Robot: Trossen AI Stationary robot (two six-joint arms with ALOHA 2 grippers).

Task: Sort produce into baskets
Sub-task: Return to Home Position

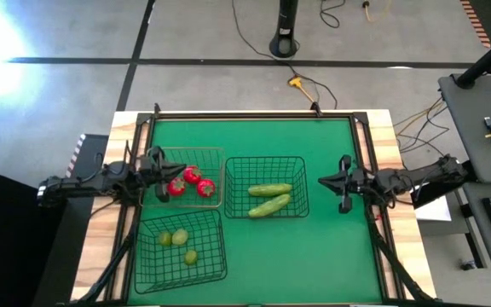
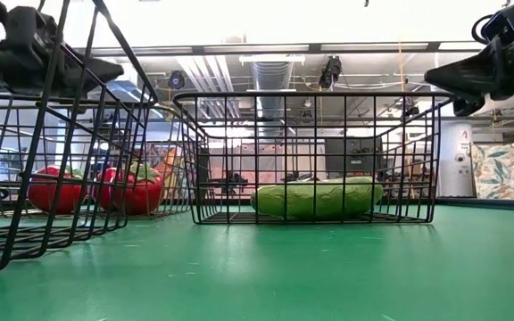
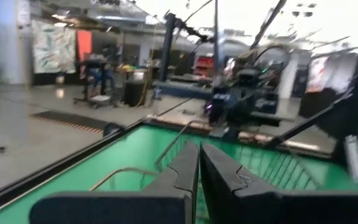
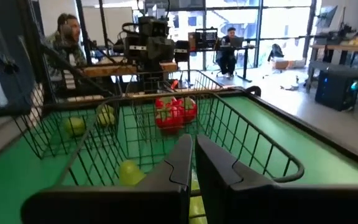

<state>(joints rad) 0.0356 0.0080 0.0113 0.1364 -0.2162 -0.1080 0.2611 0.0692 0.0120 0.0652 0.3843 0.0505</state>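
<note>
Left end effector (image 3: 199,150) closed over gold basket (image 1: 201,150) (right end effector (image 4: 193,143) closed).

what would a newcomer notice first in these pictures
Three red round tomatoes glow in the pale wire basket at the green table's left, with two long green cucumbers in the central black wire basket. Three yellow-green limes sit in the front-left black wire basket. The left gripper and right gripper hover shut at either side.
</note>
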